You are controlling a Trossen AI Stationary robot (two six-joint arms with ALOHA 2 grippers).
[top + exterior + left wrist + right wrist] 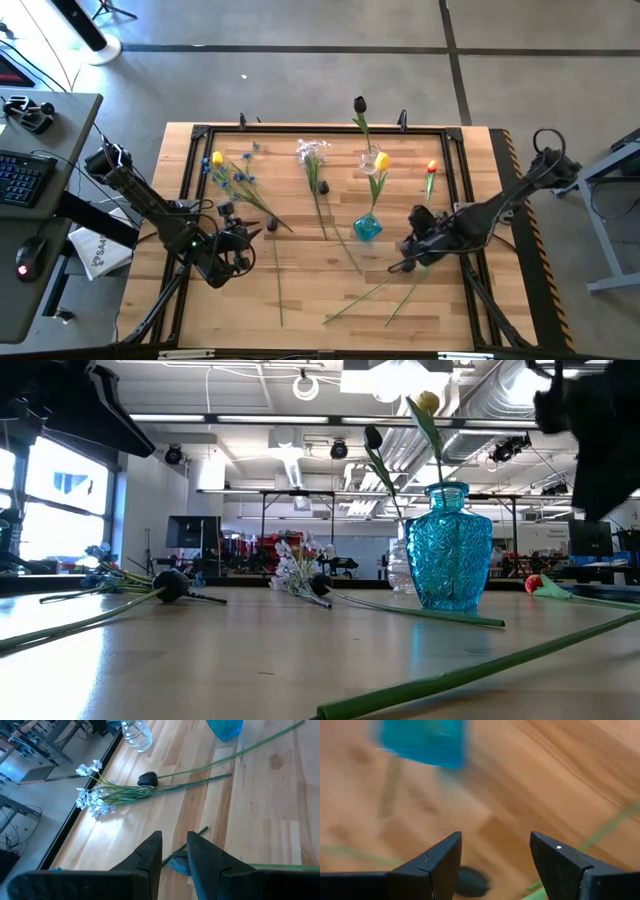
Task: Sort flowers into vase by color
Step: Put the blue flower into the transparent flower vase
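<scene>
- Flowers, artificial, on long thin green stems, lie scattered over the pale wooden table [300, 290]: a yellow-headed flower [217, 158] and a cluster of blue-headed flowers [240, 180] near the left far corner, a spray of pale lilac-white flowers [312, 150] at the far middle, an orange-red flower [431, 168] near the right far edge.
- A near-black-headed flower [359, 104] and a yellow tulip-like flower [382, 162] stand in the two vases at the middle; the black head reaches past the table's far rail.
- The clear glass vase [371, 160] stands just behind the faceted blue glass vase [367, 228].
- Bare green stems [385, 290] cross the near middle of the table, running toward the front edge.
- The left gripper [174, 851] hovers over the table's left near part, its fingers [150, 852] narrowly apart with a near-black flower head [179, 864] and a stem just below them; whether they pinch it I cannot tell.
- The right gripper [495, 857] hangs right of the blue vase, fingers [447, 855] spread wide with nothing between them, above a dark flower head [470, 881] and a stem.
- Open wood shows along the near left edge and between the two arms.
</scene>
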